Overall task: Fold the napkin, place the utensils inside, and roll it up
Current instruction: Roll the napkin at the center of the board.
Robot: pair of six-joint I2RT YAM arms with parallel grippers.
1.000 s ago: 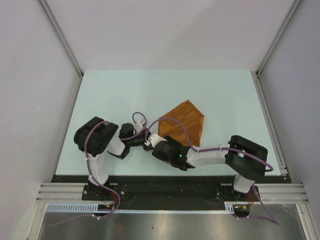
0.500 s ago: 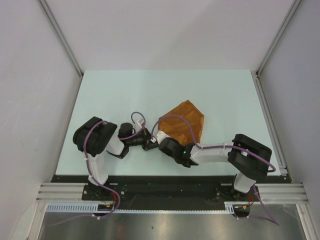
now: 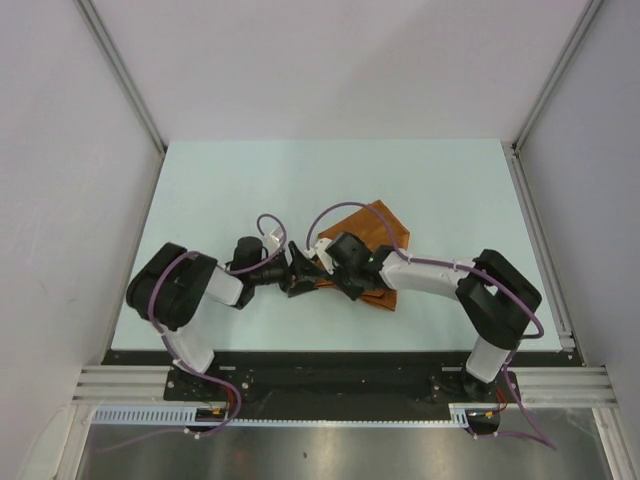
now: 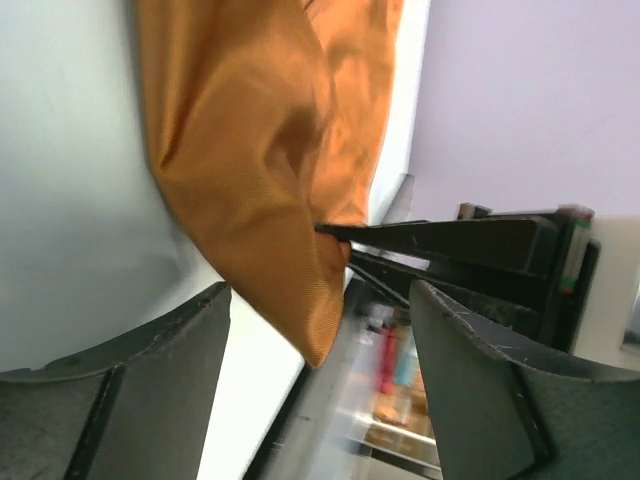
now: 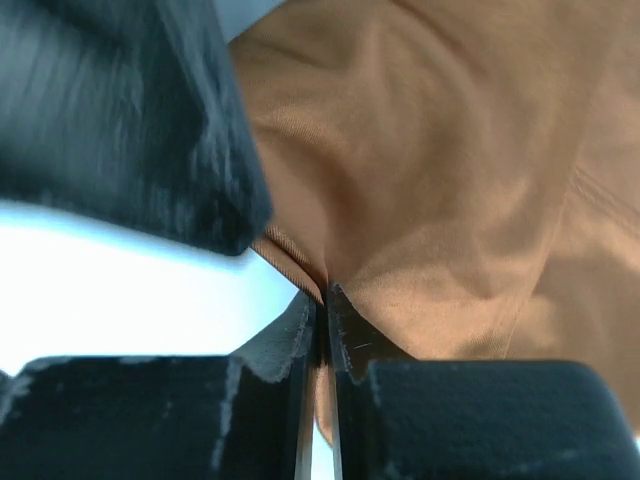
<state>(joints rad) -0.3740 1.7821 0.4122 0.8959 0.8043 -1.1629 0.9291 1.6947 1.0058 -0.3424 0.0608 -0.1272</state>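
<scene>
Napkin [image 5: 420,200] corner pinched in right jaws; left jaws spread wide.

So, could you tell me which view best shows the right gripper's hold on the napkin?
The right wrist view: the right gripper pinches a napkin fold, close up. The left wrist view shows that pinch sidelong; the top view hides it beneath the arm.
</scene>
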